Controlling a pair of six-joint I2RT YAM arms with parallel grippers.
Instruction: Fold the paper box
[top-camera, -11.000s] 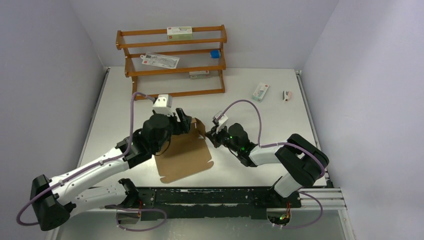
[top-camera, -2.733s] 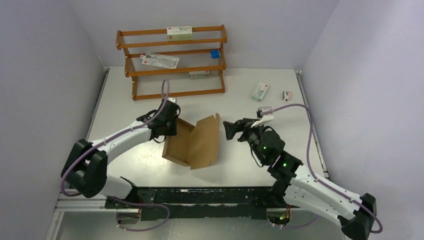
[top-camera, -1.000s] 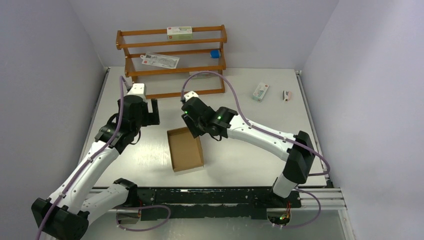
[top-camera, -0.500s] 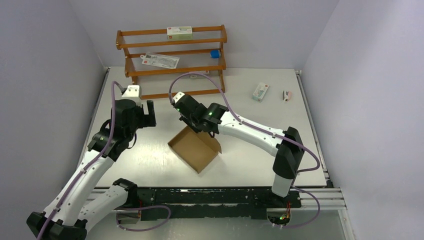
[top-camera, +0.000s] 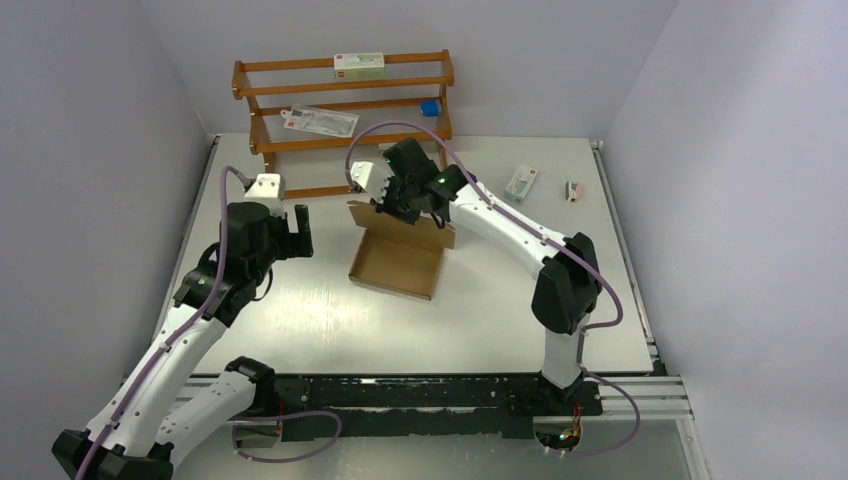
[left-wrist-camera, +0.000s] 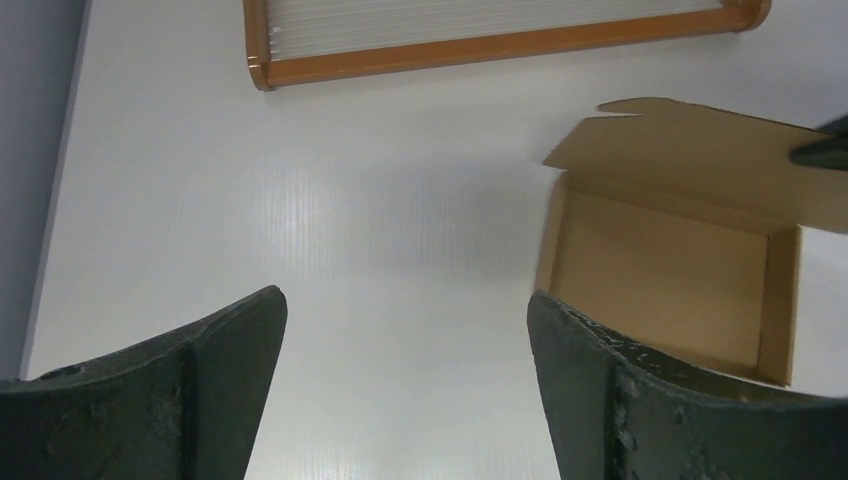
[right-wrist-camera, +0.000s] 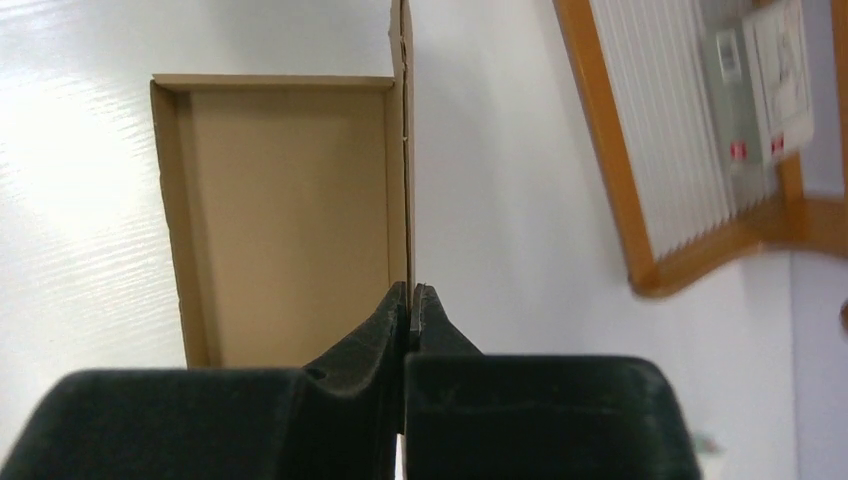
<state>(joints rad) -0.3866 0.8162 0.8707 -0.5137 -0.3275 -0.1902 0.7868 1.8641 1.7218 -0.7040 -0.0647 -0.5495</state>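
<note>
The brown paper box (top-camera: 398, 262) lies open on the white table (top-camera: 300, 320), its tray formed and its lid flap standing upright along the far side. It also shows in the left wrist view (left-wrist-camera: 670, 280) and the right wrist view (right-wrist-camera: 290, 210). My right gripper (top-camera: 397, 208) is shut on the edge of the upright lid flap (right-wrist-camera: 405, 150), seen edge-on between the fingers (right-wrist-camera: 385, 320). My left gripper (top-camera: 298, 228) is open and empty, held above the table to the left of the box, apart from it.
A wooden rack (top-camera: 345, 120) with small cartons and a blue item stands at the back. A white-and-green carton (top-camera: 521, 183) and a small object (top-camera: 573, 189) lie at the back right. Grey walls close in both sides.
My right gripper has pulled the box toward the back and turned it square, with the lid flap raised. The left arm has moved away from the box.
</note>
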